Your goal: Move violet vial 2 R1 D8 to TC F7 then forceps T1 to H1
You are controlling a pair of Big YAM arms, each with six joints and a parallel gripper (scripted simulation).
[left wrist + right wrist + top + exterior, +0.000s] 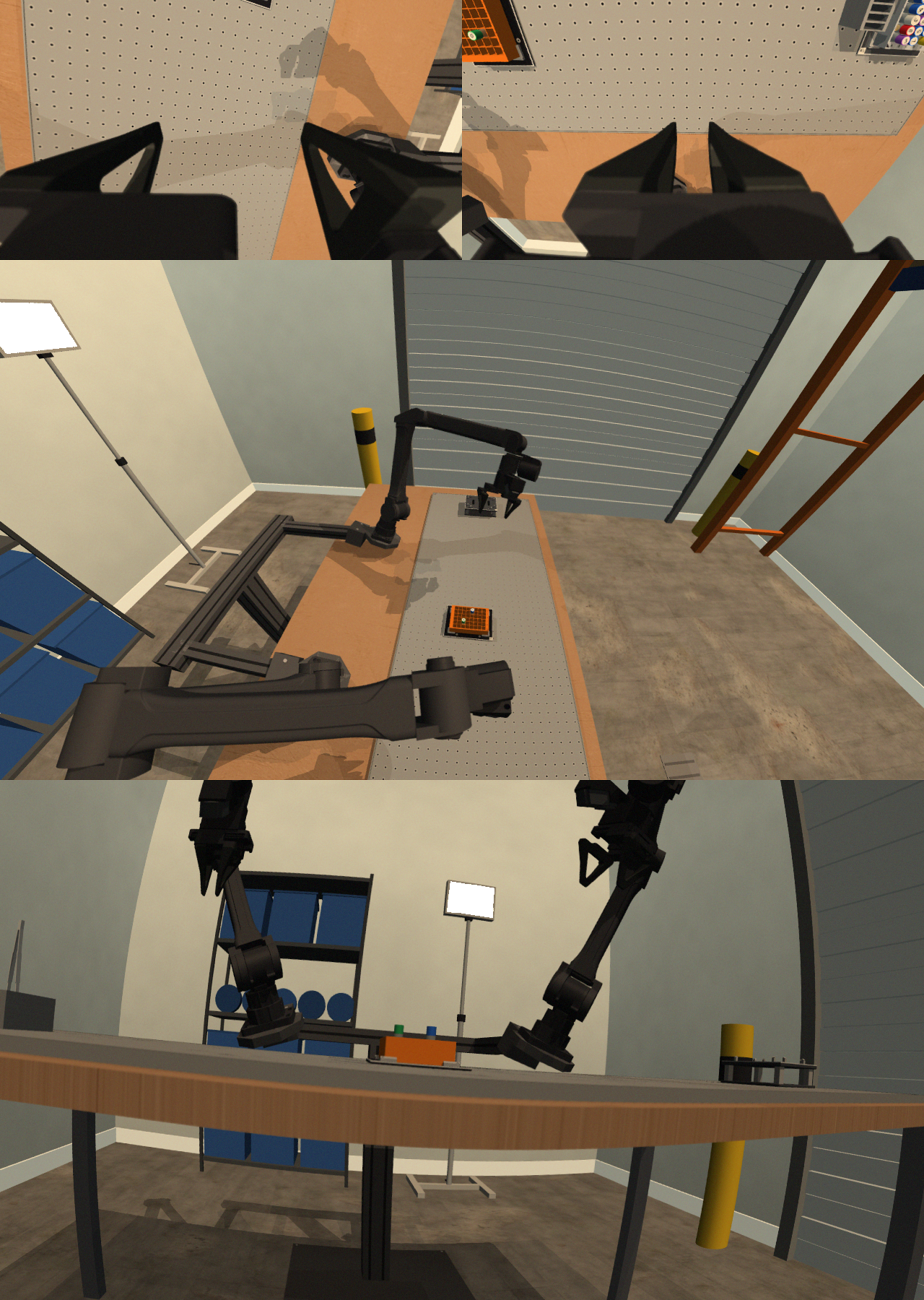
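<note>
TC (469, 629) (419, 1051) (507, 40) orange grid, caps (907, 30) multicol.

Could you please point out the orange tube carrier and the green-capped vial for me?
orange tube carrier (478, 630) (419, 1051) (508, 36): top, exterior and right wrist views, on its side wall
green-capped vial (463, 620) (398, 1029) (476, 35): same views, on its cap

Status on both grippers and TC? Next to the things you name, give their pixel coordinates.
Left gripper (494, 513) (602, 885) (232, 124): wide open, unloaded. Right gripper (212, 894) (692, 124): narrow gap, unloaded. Orange carrier TC (469, 631) (419, 1051) (504, 32): green and blue caps up, no violet. Nothing seen blocking above it.
</note>
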